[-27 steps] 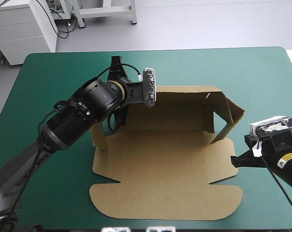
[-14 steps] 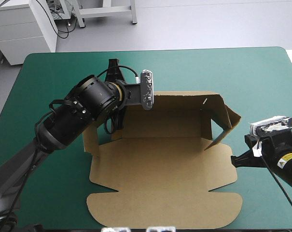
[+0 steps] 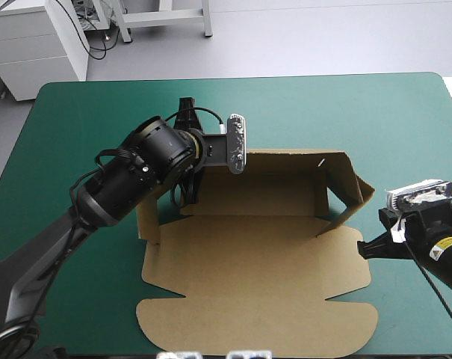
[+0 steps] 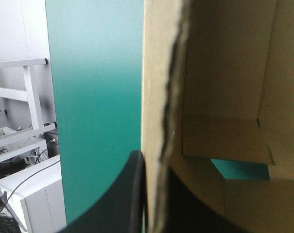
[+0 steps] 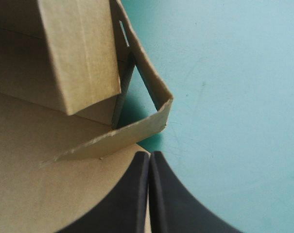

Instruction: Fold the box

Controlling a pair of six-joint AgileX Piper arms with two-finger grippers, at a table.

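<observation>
the box (image 3: 255, 277) lies mid-table, back wall (image 3: 270, 179) raised, front panel flat. the left gripper (image 4: 154, 165) pinches that wall's edge; the right gripper (image 5: 149, 156), closed on nothing, sits beside the right flap (image 3: 354, 187). light, stiff board (bends only at creases), probably best gripped by edges.

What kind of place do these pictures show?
Probably a robotics test bench: a table with a teal-green cover, the left gripper and the right gripper over it, and a partly folded brown box.
</observation>
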